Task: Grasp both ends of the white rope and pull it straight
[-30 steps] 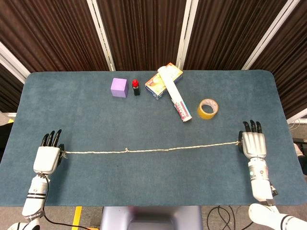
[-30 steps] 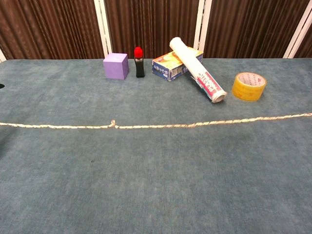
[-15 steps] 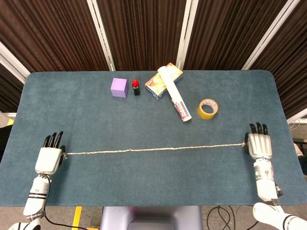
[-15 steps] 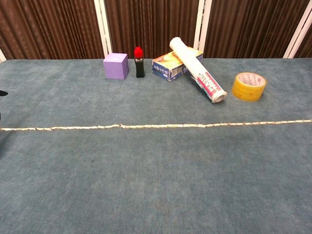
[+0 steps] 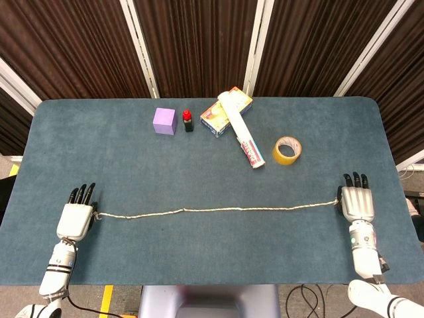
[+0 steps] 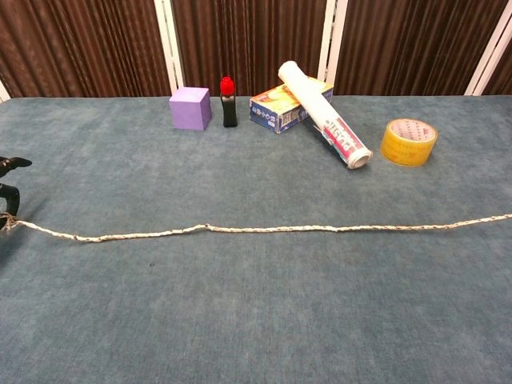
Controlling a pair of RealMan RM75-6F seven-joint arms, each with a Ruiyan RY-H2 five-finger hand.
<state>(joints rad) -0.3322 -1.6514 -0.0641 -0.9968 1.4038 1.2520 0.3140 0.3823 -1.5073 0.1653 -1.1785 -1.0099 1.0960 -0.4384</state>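
The white rope (image 5: pixel 218 210) lies across the blue table from left to right, nearly straight, with a slight wavy sag in its left third (image 6: pixel 136 234). My left hand (image 5: pixel 76 215) pinches the rope's left end at its thumb side, palm down; its dark fingertips (image 6: pixel 8 190) show at the chest view's left edge, just above the rope end. My right hand (image 5: pixel 357 201) holds the right end in the same way, near the table's right side. In the chest view the right hand is out of frame.
At the back of the table (image 5: pixel 99 152) stand a purple cube (image 5: pixel 164 121), a small black bottle with a red cap (image 5: pixel 188 121), a printed box (image 5: pixel 225 111) with a white roll (image 5: pixel 244 132) lying across it, and a yellow tape ring (image 5: pixel 287 150).
My left hand has moved inward to the right with its rope end, and the taut rope has gone a little slack and wavy on the left. The right hand has moved a little and is lower.
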